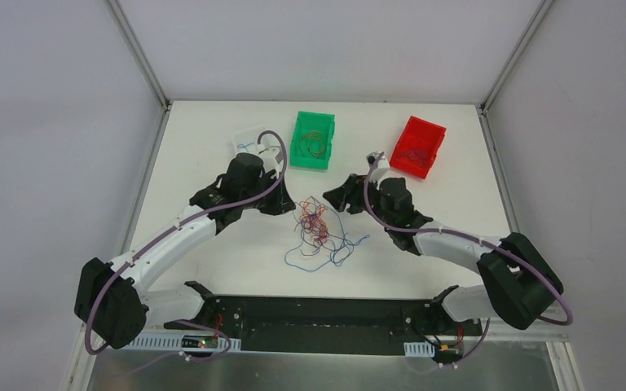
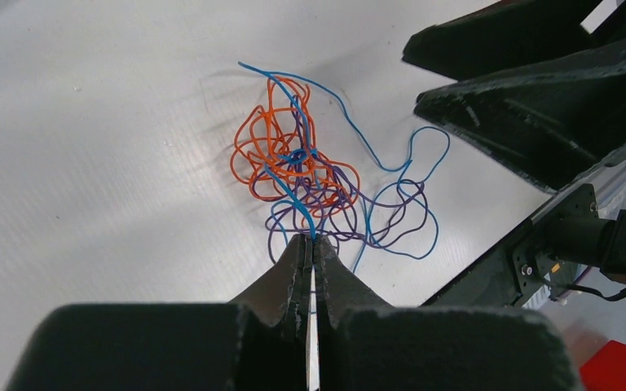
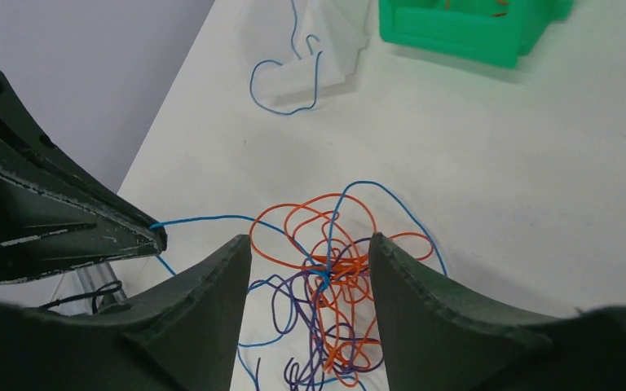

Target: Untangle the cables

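We see the cables (image 1: 318, 228) as one loose knot of orange, purple and blue strands lying on the surface (image 1: 212, 163), with a few blue loops trailing from the knot toward the arm bases.

The left jaws are pressed together on a blue strand (image 2: 297, 204) at the knot's far-left edge, and the strand runs from their tips straight into the heap. We take this pinch as a way to draw one colour out of the rest. The right jaws stand partly spread and hold nothing, both to the right of the knot's top. Whether they touch any strand, we cannot tell. We judge they are placed to steady the knot while the other side pulls.

Beyond the knot stand three containers: a green bin (image 1: 312, 140) straight behind it, a red bin (image 1: 418, 147) behind and to its right, and a clear tray (image 1: 253, 138) behind and to its left. Orange strands show in the green one, dark ones in the red, and blue ones spill from the clear tray, so each colour seems to have its own place.

What hinders us is the knot itself. The pinched blue strand threads through orange and purple loops, so a hard pull would likely drag the whole knot. Both sets of jaws crowd the knot, leaving little room to move.
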Available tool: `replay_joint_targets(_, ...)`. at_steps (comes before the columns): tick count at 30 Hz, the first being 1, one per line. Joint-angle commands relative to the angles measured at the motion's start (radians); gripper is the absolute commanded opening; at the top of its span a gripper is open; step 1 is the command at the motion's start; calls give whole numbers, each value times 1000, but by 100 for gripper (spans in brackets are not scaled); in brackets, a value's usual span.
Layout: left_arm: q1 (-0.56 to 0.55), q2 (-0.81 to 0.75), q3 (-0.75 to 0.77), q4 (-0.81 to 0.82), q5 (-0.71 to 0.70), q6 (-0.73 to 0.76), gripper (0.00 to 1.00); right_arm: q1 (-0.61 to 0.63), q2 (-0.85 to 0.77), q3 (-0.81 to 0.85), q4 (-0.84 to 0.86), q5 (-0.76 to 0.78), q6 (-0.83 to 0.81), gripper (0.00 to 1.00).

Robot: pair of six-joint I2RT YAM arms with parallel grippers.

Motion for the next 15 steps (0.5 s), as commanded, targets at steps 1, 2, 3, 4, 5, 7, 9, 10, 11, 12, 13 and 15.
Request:
replay_joint_targets(1, 3, -47, 13, 19, -38, 42, 0, 43, 59, 84, 35, -110, -46, 58)
replay_joint_targets(2, 3, -53, 13, 19, -49, 43, 0, 51, 73, 92, 34, -118, -45, 58)
replay_joint_targets(3, 3, -59, 9, 19, -63, 43, 0, 60, 87, 101, 31, -126, -45, 58)
replay_joint_targets(4, 3, -63, 6, 19, -77, 44, 0, 66, 100, 114, 27, -132, -46, 58)
replay_joint_targets(5, 3, -67, 3, 19, -88, 45, 0, 74, 115, 123, 23, -139, -48, 58)
replay_joint_targets(7, 3, -71, 1, 19, -99, 46, 0, 88, 141, 145, 5, -154, -55, 58)
replay_joint_targets(9, 3, -72, 0, 22, -101, 44, 0, 101, 163, 162, -5, -160, -64, 58)
replay_joint_targets(10, 3, -71, 1, 22, -101, 41, 0, 109, 175, 170, -10, -162, -69, 58)
replay_joint_targets(11, 3, -71, 3, 22, -98, 41, 0, 114, 183, 177, -20, -160, -74, 57)
replay_joint_targets(12, 3, -70, 5, 22, -95, 43, 0, 120, 192, 187, -35, -149, -78, 57)
replay_joint_targets(13, 3, -70, 7, 21, -97, 45, 0, 123, 197, 200, -59, -130, -78, 56)
replay_joint_targets(15, 3, -73, 10, 22, -110, 46, 0, 127, 210, 219, -102, -103, -71, 55)
